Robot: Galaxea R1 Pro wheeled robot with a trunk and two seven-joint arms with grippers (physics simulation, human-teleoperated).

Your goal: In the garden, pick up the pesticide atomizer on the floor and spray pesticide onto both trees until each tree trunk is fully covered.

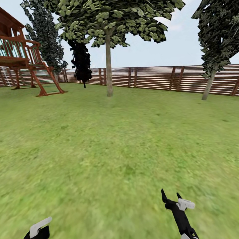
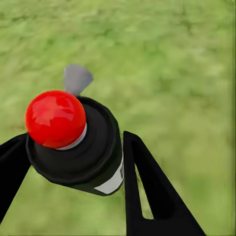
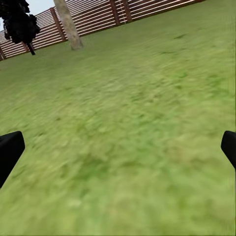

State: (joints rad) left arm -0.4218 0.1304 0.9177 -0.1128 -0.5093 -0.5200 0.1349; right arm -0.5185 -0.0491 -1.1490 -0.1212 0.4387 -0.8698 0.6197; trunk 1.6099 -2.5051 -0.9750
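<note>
The lawn (image 1: 99,149) spreads to the slatted fence (image 1: 156,78), one tree trunk (image 1: 108,66) upright ahead of me. My left tool (image 2: 73,162) is clamped on the red-capped pesticide atomizer (image 2: 78,142); my right tool (image 3: 118,147) hangs spread apart over grass.

The left gripper (image 2: 73,162) has its black fingers (image 2: 147,191) clamped around the red-capped pesticide atomizer (image 2: 81,142) above the lawn (image 2: 172,59).

Left claw (image 2: 73,162) clamps something between its fingers; right claw (image 1: 171,196) spread wide, unladen.
</note>
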